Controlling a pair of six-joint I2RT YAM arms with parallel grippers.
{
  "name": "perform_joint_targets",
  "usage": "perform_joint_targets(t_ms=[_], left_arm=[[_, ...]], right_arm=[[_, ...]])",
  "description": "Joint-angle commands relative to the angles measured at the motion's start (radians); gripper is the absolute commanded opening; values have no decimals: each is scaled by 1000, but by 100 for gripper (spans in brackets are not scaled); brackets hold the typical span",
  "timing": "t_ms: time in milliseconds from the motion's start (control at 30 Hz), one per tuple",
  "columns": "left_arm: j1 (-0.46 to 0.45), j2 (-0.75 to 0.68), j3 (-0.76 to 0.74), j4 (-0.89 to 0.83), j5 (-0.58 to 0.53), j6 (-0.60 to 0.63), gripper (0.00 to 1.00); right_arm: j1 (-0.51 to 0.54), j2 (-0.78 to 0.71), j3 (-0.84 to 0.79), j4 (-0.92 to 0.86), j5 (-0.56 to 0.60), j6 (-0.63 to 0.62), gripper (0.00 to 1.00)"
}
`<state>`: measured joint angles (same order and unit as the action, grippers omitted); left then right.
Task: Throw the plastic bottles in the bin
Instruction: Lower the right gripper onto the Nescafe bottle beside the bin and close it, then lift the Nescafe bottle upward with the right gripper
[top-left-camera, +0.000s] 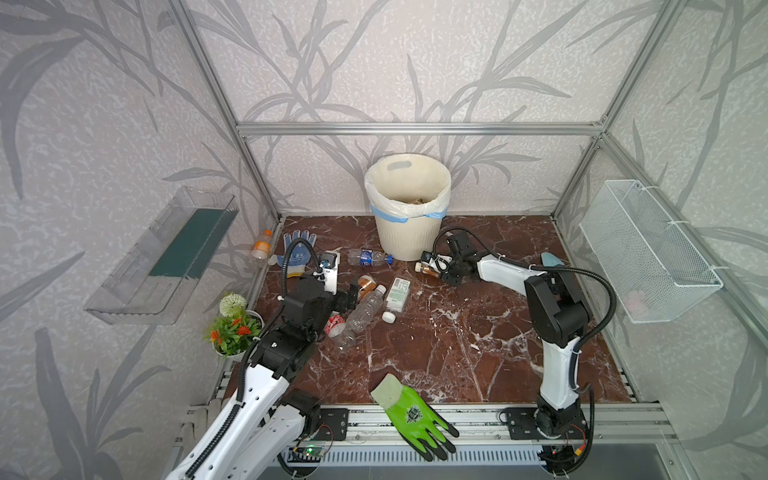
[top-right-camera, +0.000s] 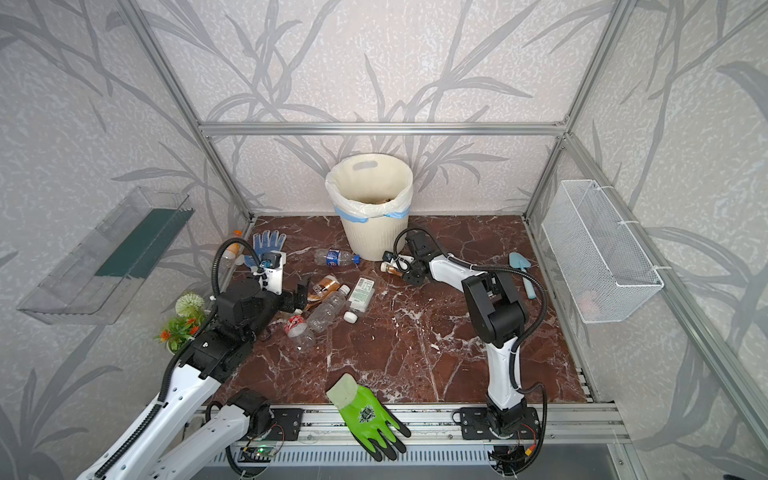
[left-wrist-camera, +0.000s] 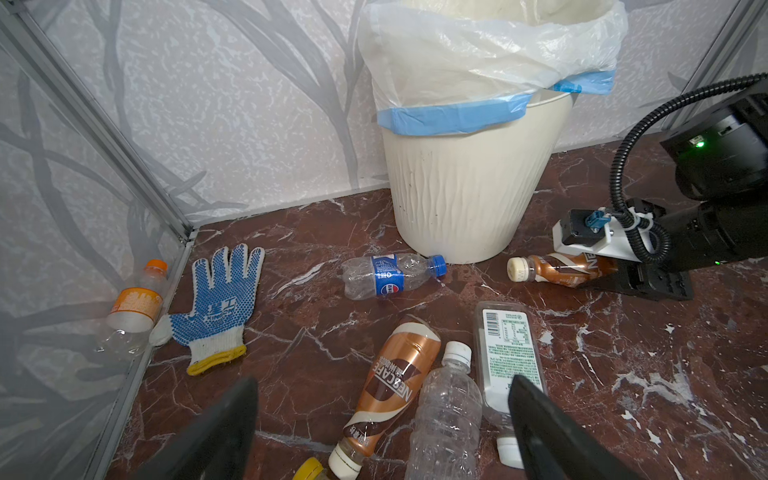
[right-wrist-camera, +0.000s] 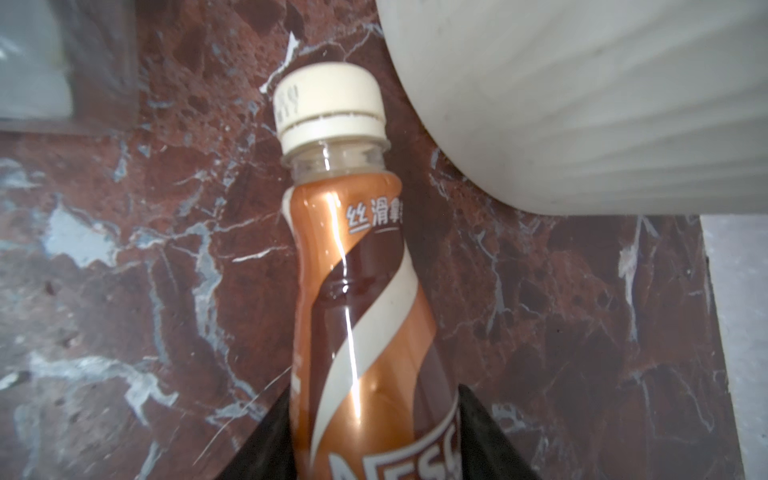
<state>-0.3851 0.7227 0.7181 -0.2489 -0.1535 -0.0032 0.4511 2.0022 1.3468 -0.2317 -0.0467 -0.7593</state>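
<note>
Lower left, our left gripper hovers agape over bottles; our right gripper, stretched toward mid-frame, clamps a brown bottle.

Counter: polished marble-look slab, glossy, white-veined. Bin: matt cream plastic, ribbed wall. Liner bag: thin translucent plastic film, wrinkled. Coffee bottle: clear plastic under a glossy brown sleeve; cap of matt cream plastic. Knit glove: white cloth, blue rubbery dots. Basket: white-coated wire mesh.
</note>
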Motion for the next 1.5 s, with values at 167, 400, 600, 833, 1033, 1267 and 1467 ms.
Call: perform_joint_targets(t_ms=[167, 400, 600, 833, 1033, 1267, 1467], left_arm=[[11, 32, 26, 23, 41, -29, 92], [20, 64, 24, 44, 67, -42, 92], [26, 94, 22, 59, 74, -58, 90], [32, 136, 27, 74, 74, -86, 90], [33, 122, 21, 75, 62, -81, 89], [32, 85, 16, 77, 61, -81, 89], [31, 40, 22, 42, 64, -86, 90]], right_arm=[[13, -337, -321, 322, -135, 356, 47], [50, -662, -512, 415, -123, 491, 48], [90, -1027, -563, 427, -82, 564, 49], [140, -1285, -555, 595, -30, 543, 50], [140, -1142, -407, 835, -100, 615, 50], [102, -455, 351, 461, -153, 827, 54], [56, -236, 514, 391, -105, 901, 98]])
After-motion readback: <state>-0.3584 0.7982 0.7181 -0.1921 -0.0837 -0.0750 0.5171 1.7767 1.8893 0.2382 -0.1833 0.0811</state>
